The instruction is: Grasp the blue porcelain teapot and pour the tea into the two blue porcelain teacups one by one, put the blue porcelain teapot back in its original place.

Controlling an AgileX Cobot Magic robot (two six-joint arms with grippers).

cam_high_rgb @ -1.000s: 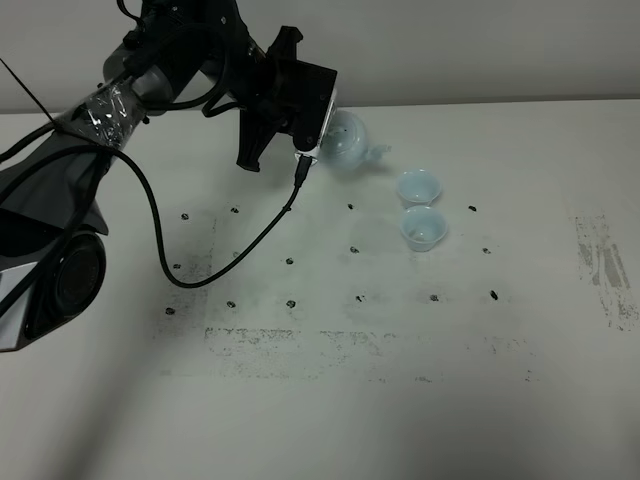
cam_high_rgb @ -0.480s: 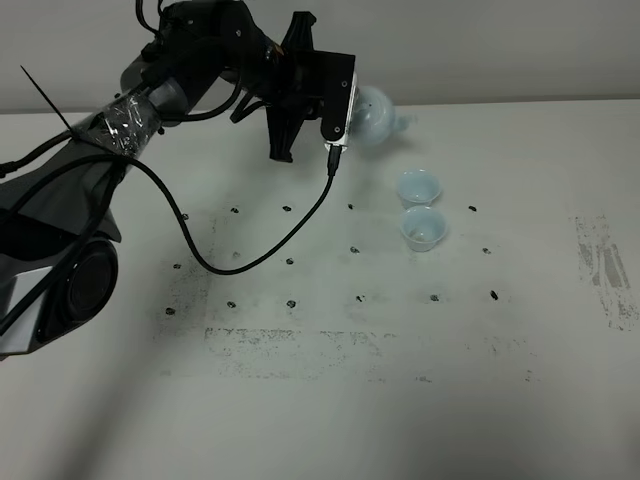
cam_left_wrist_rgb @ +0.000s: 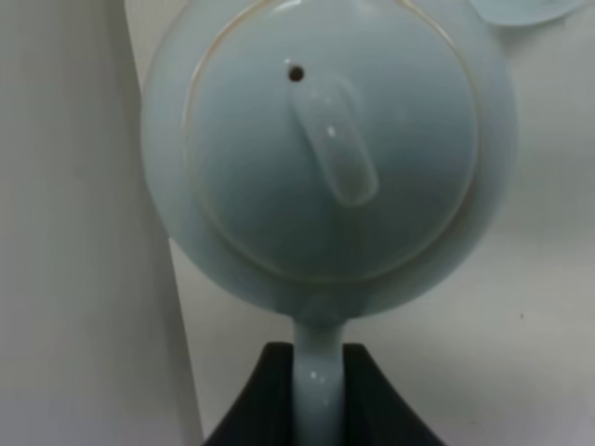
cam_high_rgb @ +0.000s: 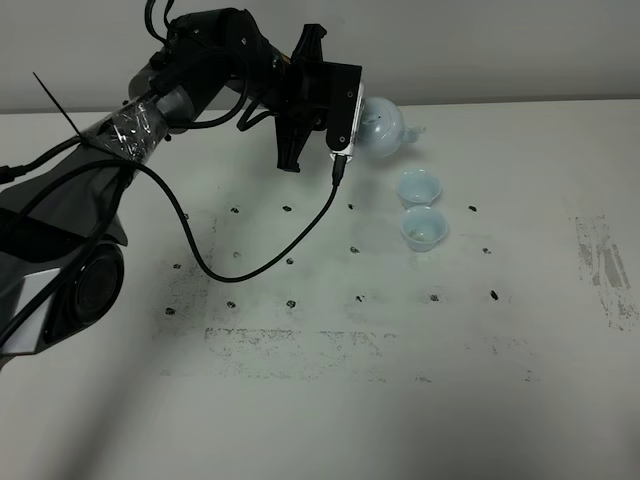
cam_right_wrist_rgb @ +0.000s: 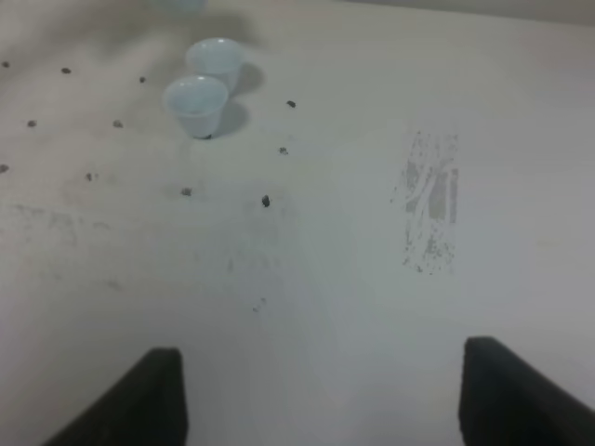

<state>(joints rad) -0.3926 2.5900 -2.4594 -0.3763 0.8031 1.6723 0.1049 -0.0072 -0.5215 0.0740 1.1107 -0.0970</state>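
Only the wrist view shows the left tool (cam_left_wrist_rgb: 314,358) pinching the handle of the teapot (cam_left_wrist_rgb: 325,158). Overhead it seems airborne, eleven o'clock of the teacups (cam_high_rgb: 419,187). The right tool (cam_right_wrist_rgb: 323,358) is spread wide.

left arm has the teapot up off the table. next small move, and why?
Probably ease the blue teapot a little toward the farther teacup until the spout is over it, then start tilting. The left gripper is shut on the handle, the pot hangs roughly level clear of the table, and its spout appears short of that cup's rim. The nearer teacup sits right beside it.
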